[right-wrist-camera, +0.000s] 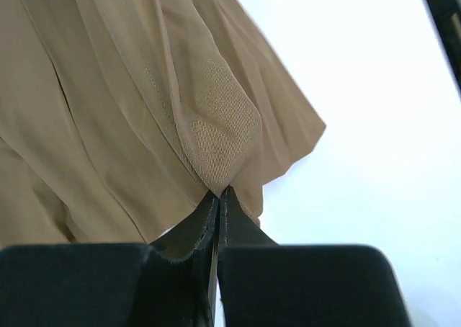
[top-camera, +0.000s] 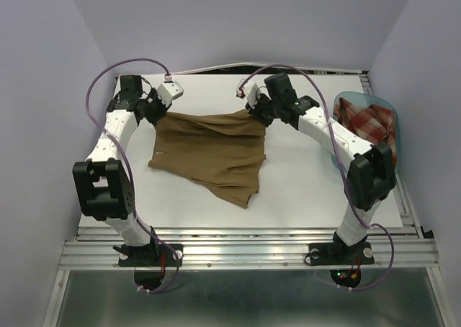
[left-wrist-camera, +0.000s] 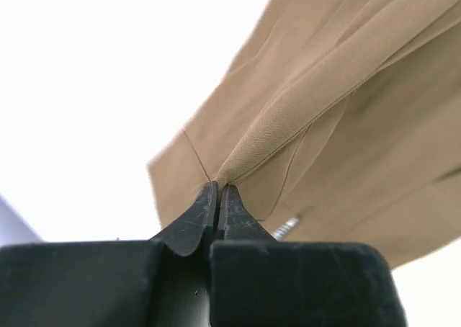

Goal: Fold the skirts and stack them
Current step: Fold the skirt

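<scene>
The tan-brown skirt (top-camera: 212,153) hangs stretched between both arms over the white table, its lower edge trailing on the surface toward the front. My left gripper (top-camera: 160,111) is shut on the skirt's upper left corner (left-wrist-camera: 238,161); the black fingers (left-wrist-camera: 198,215) pinch a ridge of cloth. On the upper right corner (right-wrist-camera: 220,136) my right gripper (top-camera: 256,112) is shut in the same way, fingertips (right-wrist-camera: 238,222) pressed together. The red-and-cream plaid skirt (top-camera: 366,122) lies bunched in the blue tub at the right.
The translucent blue tub (top-camera: 395,136) sits at the table's right edge beside the right arm's elbow. The white table top (top-camera: 302,190) shows bare in front of and beside the skirt. A metal rail (top-camera: 245,251) runs along the near edge.
</scene>
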Controlling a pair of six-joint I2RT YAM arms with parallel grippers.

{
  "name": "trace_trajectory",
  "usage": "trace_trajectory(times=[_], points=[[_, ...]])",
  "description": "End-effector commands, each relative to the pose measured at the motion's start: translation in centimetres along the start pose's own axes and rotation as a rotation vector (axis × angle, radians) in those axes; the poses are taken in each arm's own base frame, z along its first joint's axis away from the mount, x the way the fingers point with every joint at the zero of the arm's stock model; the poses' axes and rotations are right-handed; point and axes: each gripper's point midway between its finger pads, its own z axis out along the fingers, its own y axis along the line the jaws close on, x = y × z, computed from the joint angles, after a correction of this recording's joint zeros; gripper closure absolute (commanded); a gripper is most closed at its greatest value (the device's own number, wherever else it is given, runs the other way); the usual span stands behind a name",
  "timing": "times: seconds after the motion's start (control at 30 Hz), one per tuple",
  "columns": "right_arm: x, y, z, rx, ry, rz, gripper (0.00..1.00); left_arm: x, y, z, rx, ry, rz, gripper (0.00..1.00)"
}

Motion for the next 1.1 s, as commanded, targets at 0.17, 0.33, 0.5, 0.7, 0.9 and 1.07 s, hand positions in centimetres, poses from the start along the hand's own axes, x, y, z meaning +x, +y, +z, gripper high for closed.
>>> trace_trajectory(times=[0.17,0.33,0.5,0.7,0.9,1.07], points=[[-3.6,4.2,-5.1,-0.143,-0.073,0.084,0.99,-0.9,-1.5,-6.3,-0.032,0.008,0.105,1.0],[1.9,11.7,-3.4,-0.32,0.044,0.084,0.99,5.1,-5.4,-5.4,0.051,0.13,0.135,1.0],[7.2,16.4,-1.4,-0.414,0.147,0.094,0.99,11.9,-11.4,-4.2,0.22,0.255,0.082,1.0],[11.6,17.7,1.8,-0.426,0.26,0.142,0.99,17.9,-13.6,-2.5,0.286,0.422,0.034,1.0],[13.9,16.1,5.3,-0.312,0.341,0.175,0.99,18.8,-13.2,-1.3,0.313,0.481,-0.053,1.0],[16.5,7.0,7.9,-0.122,0.377,0.261,0.99,15.6,-11.1,0.2,0.263,0.408,-0.149,1.0]])
